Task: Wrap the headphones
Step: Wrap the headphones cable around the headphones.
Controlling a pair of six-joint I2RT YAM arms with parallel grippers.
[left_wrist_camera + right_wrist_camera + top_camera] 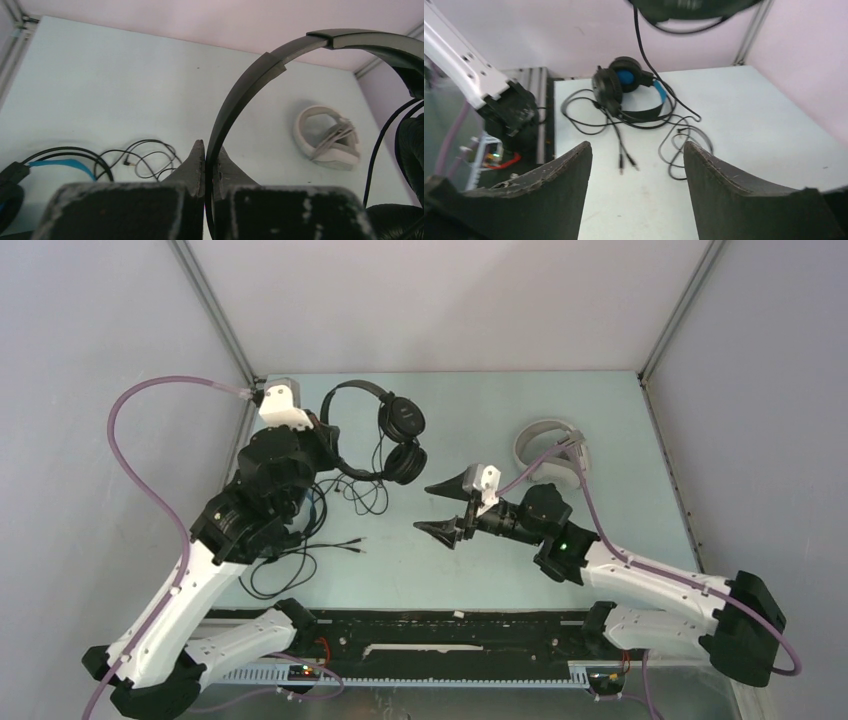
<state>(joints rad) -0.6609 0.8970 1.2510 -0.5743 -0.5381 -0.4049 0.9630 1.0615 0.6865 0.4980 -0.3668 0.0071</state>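
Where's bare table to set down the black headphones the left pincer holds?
Bare: front centre, between the loose cable and the right pincer; also the back, between the black headphones and the white headset. Crowded: left side, around the blue-lined headset.

Three are counted: one white headset [332, 142], one slim black headset [403, 422] and one blue-lined black headset [624, 85].

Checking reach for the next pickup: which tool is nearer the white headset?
Right. The right tool, open near the middle, has the white headset just right of it, farther back. The left tool, shut on the slim black headset, is well left of it.
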